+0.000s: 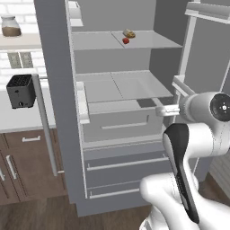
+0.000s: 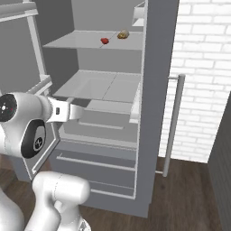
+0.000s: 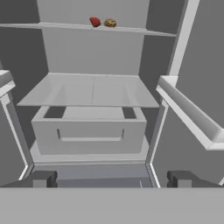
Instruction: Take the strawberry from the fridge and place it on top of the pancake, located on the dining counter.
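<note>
Fridge [image 1: 58, 112] stands open, both upper doors swung out. Inside: two pale grey shelves and one inner crisper drawer [image 3: 89, 131] below them; two outer bottom drawers [image 1: 126, 173] below that, each with a thin horizontal bar handle.

One strawberry [image 1: 126, 41], small and red, lies on the upper shelf [image 1: 99, 40] toward the front, right of the shelf's middle in the left base view. One tan-brown lumpy food item [image 1: 130, 33] sits just beside it, a bit farther back; whether they touch cannot be told. Same pair in the right base view, strawberry [image 2: 104, 40] left of the lump [image 2: 122, 34], and at the top of the hand view, strawberry [image 3: 95, 21] left of the lump [image 3: 110, 22]. Lower shelf [image 3: 92, 89] carries nothing visible.

One gripper [image 3: 111, 179], two dark fingertips [image 3: 41, 178] at the bottom of the hand view, spread wide apart, nothing between them. It faces into the fridge from above the lower shelf's height, well below and apart from the strawberry. In the base views the arm reaches toward the fridge opening, hand above lower shelf level.

Left of the fridge: one black toaster [image 1: 20, 91] on a white countertop [image 1: 22, 119] over brown cabinets [image 1: 27, 166], one glass jar [image 1: 10, 26] on a wall shelf above. One long vertical door handle [image 1: 44, 123] on the left door, one [image 2: 173, 124] on the right door. White brick wall [image 2: 205, 67] to the right.
</note>
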You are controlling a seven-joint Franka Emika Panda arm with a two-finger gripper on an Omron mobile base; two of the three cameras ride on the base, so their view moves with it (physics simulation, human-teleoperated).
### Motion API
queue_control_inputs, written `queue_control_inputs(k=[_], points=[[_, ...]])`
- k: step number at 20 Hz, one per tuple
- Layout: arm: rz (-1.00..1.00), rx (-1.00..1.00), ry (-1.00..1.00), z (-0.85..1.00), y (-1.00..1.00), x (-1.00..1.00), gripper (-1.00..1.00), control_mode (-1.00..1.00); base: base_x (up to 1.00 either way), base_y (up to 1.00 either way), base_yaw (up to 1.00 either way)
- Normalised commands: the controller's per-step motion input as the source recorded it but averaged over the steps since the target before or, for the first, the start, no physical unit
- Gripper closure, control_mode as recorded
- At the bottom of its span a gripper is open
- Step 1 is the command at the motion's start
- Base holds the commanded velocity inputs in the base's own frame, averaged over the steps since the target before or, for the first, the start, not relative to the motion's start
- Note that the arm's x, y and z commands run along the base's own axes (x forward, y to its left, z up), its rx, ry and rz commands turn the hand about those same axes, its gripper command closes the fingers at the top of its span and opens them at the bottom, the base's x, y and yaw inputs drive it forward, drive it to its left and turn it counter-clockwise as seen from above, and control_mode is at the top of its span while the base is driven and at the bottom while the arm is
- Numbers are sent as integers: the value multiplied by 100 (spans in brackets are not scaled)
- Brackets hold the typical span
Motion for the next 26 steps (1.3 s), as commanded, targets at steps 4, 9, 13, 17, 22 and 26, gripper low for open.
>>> queue_control_inputs(k=[4, 9, 13, 17, 22, 26], points=[[0, 0, 0, 0, -3, 0, -100, -100, 0, 0, 0], [0, 0, 0, 0, 0, 1, -100, 100, 22, 0, 0], [0, 0, 0, 0, 0, 0, -100, 100, 68, 0, 0], [0, 0, 0, 0, 0, 0, -100, 100, 84, 6, -2], [0, 0, 0, 0, 0, 0, -100, 100, 74, 14, -2], [0, 0, 0, 0, 0, 0, -100, 100, 61, 18, -4]])
